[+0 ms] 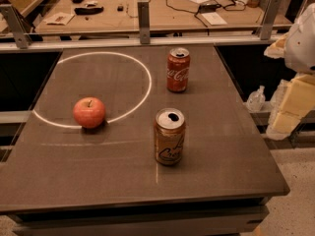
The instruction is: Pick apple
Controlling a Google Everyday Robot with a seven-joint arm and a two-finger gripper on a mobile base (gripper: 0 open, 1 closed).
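- The gripper is open and shows only in part at the right edge, off the table and well apart from everything on it.
- We see the apple on the table's left side, stem up, sitting on the lower arc of a white circle.
- A red cola can stands upright just outside the circle's right side.
- A tan can stands nearer the front, to the right of the apple.
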